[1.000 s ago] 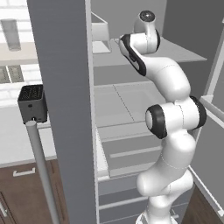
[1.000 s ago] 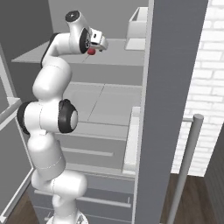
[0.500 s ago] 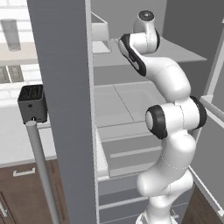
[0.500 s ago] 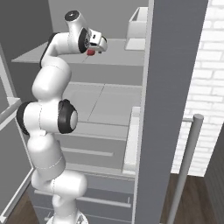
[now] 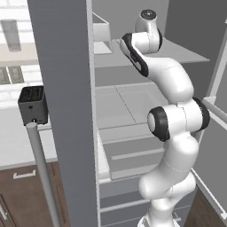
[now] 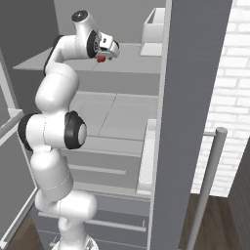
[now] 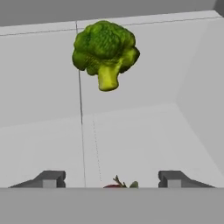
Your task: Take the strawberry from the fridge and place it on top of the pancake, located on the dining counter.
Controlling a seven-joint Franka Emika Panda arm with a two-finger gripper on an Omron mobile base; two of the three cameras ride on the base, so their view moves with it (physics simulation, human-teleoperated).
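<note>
Fingertips (image 7: pixel 52 178) frame the bottom of the hand view, one on each side, set wide apart, and right between them sits the strawberry (image 7: pixel 117 184), just its red top and green leaves peeking up at the lower edge. Clear space shows between each tip and the fruit, so the gripper (image 7: pixel 111 179) is spread around the strawberry and not pinching it; nothing is held.

Over in the right base view, the gripper (image 6: pixel 108 52) reaches in over the fridge's (image 6: pixel 195 73) top shelf (image 6: pixel 132 61), and the strawberry (image 6: pixel 101 58) shows as a small red dot just under the hand, down on that shelf. From the left base view the white arm (image 5: pixel 173 133) climbs from the lower right, bends at its dark elbow and leans into the upper compartment, its hand hidden behind its own wrist.

Further back along the shelf, broccoli (image 7: pixel 105 52) stands well beyond the strawberry, lumpy green crown up, pale stalk pointing down toward the camera, close to where the shelf meets the back wall. It is well apart from the fingertips.

Deeper in the right base view, a pale open-topped bin (image 6: pixel 155 30) sits on the inside of the open right door. Below, a second shelf (image 6: pixel 117 114) and grey drawers (image 6: pixel 97 168) run across the fridge interior. A silver handle (image 6: pixel 207 185) stands on the open door at the right.
</note>
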